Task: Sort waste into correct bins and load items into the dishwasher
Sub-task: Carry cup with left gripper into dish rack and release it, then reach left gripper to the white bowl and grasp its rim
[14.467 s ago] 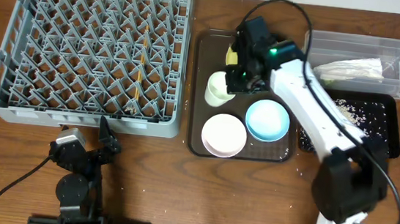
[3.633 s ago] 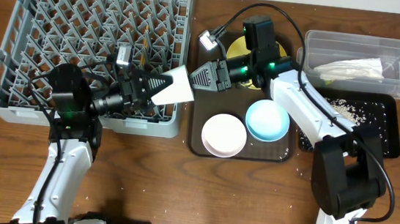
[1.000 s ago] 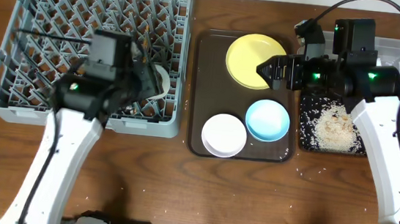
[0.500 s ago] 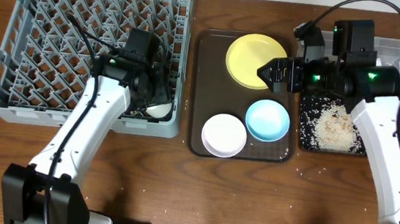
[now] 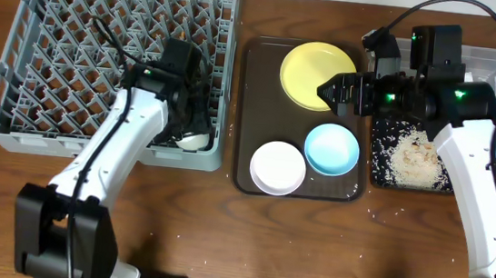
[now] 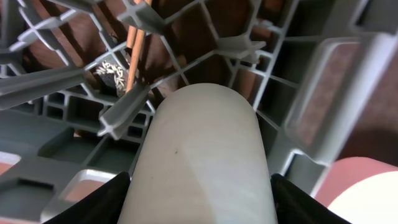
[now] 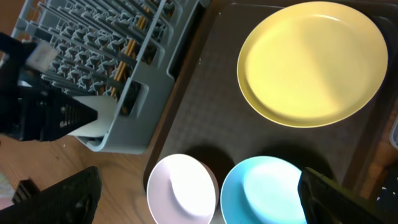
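Wooden brown surface (image 5: 220, 237) is carrying the grey dish rack (image 5: 75, 40) with a brown tray (image 5: 259, 94) just beside it. On that tray the yellow plate (image 5: 316, 75), the light blue bowl (image 5: 331, 150) and the white bowl (image 5: 277, 167) are sitting, and white rice scraps (image 5: 413, 157) are lying heaped in the black tray (image 5: 375, 151) beyond. Down in the rack's front corner nearest the brown tray, the left fingers (image 6: 93, 208) are pressing on both sides of the small white cup (image 6: 202, 162), while the right fingers (image 7: 62, 199) are hovering spread wide above the plate's rim, gripping nothing.
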